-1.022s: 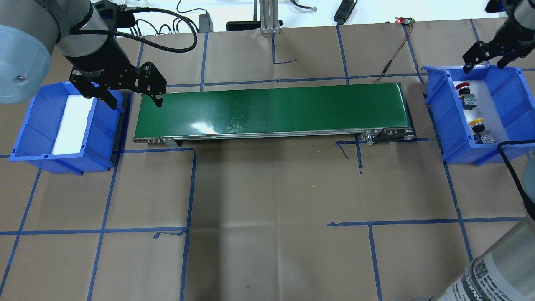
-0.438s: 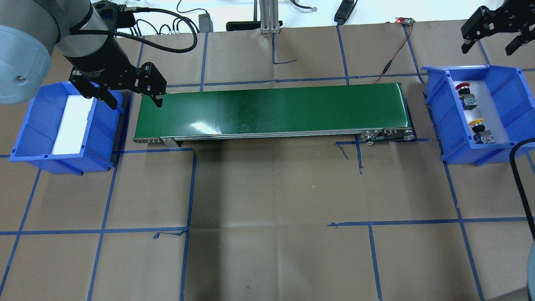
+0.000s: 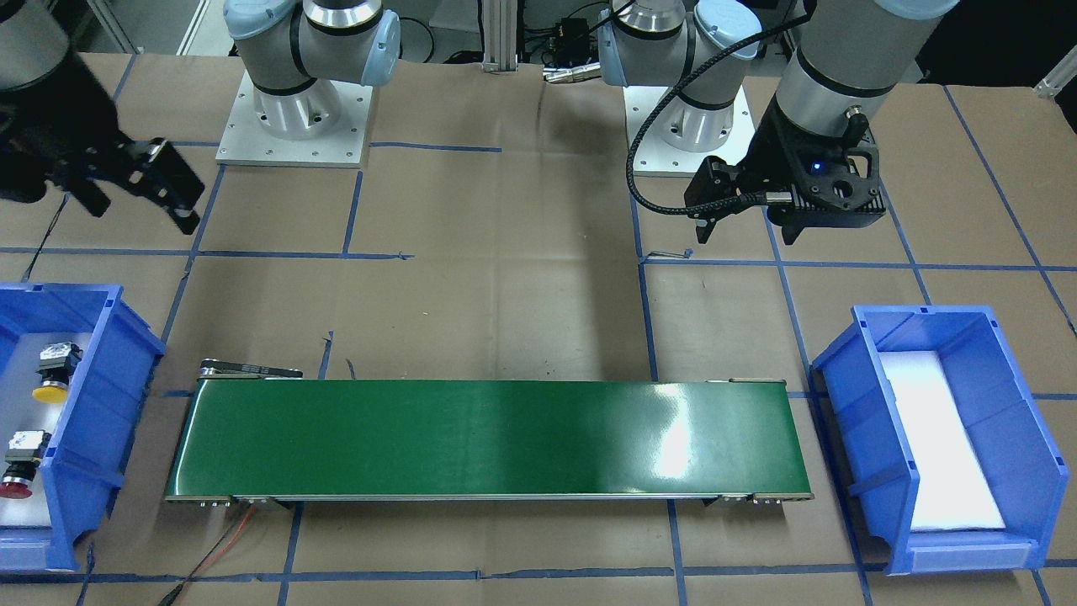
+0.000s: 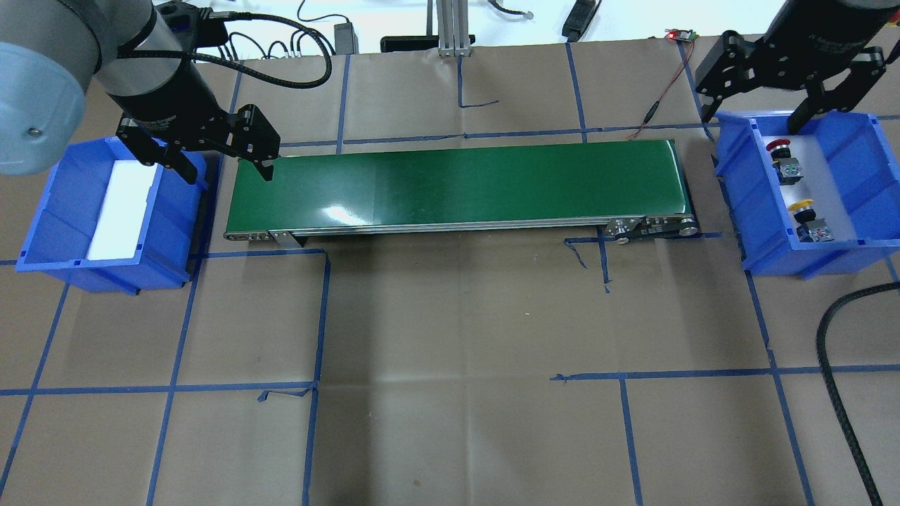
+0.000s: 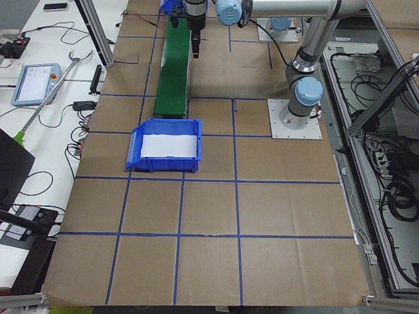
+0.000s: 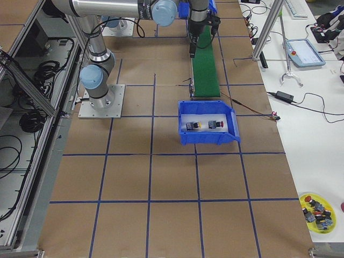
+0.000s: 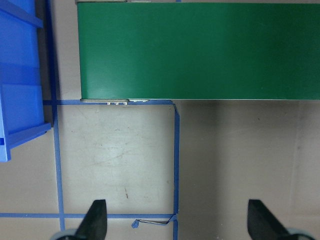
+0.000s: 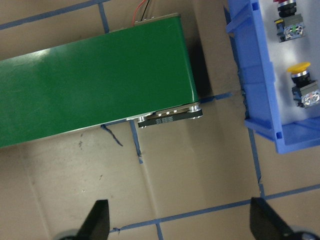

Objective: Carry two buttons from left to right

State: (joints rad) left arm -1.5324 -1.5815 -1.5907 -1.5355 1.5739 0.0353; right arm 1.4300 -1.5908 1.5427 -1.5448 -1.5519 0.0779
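Note:
The red button (image 4: 778, 146) and the yellow button (image 4: 801, 206) lie in the blue bin (image 4: 861, 144) at the table's right end, each with a grey-white block. They also show in the right wrist view, the yellow button (image 8: 300, 68) below the red button's block (image 8: 292, 30). My right gripper (image 4: 756, 116) is open and empty above the bare table left of the bin, apart from both buttons. My left gripper (image 4: 226, 170) is open and empty above the bare table in front of the green conveyor's (image 4: 457, 183) left end, beside the left blue bin (image 4: 42, 225).
The left bin holds only a white liner (image 4: 123, 207). The conveyor belt carries nothing. A red and black wire (image 4: 654, 105) runs from the conveyor's far right corner to a small board. Blue tape lines cross the brown table (image 4: 457, 337). A black cable (image 4: 840, 365) hangs at the right.
My right gripper has swung from the far right edge leftward, to above the bare table left of the right bin, still open. The left arm and both buttons have not moved.

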